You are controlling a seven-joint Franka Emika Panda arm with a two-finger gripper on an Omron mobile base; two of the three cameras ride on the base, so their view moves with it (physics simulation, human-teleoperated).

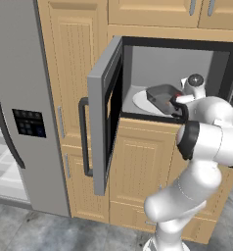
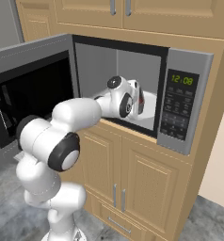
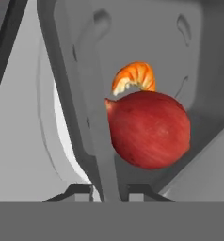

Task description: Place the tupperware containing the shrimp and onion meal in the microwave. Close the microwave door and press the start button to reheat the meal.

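On microwave (image 2: pixel 184 101) keypad strip, display (image 2: pixel 183 80) reads 12:08.

White turntable plate (image 1: pixel 140 101) in the microwave (image 2: pixel 189 101) cavity, the tupperware (image 1: pixel 162 94) over it.

I'm seeing the microwave (image 1: pixel 177 73) mouth standing open, its door (image 1: pixel 104 115) swinging far out to its left. Inside, the tupperware (image 1: pixel 162 95) is taking the turntable (image 1: pixel 140 102); room is remaining above and behind it.
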